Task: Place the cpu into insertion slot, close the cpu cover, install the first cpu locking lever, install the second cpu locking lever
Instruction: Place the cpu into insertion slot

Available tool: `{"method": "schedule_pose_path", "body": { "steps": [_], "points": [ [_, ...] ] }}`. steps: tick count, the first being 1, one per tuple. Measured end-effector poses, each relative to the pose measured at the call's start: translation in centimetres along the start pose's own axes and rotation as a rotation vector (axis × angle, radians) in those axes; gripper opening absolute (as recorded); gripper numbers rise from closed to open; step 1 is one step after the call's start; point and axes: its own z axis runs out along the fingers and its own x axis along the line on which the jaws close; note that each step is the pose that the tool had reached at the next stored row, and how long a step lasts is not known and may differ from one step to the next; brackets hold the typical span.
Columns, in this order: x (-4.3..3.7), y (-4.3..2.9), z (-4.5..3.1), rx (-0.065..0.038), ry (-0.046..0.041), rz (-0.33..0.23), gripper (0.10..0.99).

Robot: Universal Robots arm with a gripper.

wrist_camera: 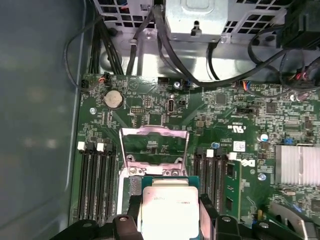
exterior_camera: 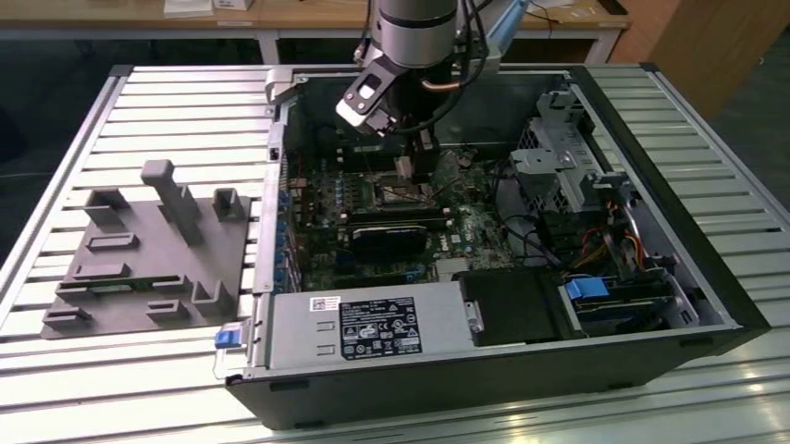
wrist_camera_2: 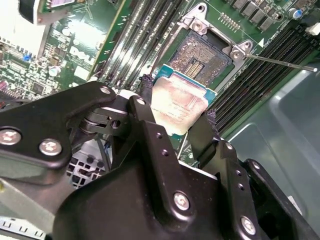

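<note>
place: robotics lab | evidence: slatted metal table (exterior_camera: 161,111), wooden desks (exterior_camera: 309,15) (open computer case (exterior_camera: 494,393))

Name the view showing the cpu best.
The second wrist view: the cpu shows most of its metal top, held in the gripper. The first wrist view crops one edge; the exterior view, too small to tell.

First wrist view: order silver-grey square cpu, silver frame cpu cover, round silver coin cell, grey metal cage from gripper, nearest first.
1. cpu, held by the gripper.
2. cpu cover, just beyond it.
3. coin cell, farther along the board.
4. metal cage, past the board's edge.
</note>
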Motion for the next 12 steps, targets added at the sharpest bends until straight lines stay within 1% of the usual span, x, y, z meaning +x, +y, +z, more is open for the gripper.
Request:
{"method": "schedule_pose_path", "body": {
  "steps": [12],
  "points": [
    [0.87, -0.63, 1.52, 0.000, -0.0041, 0.003, 0.537]
  ]
}}
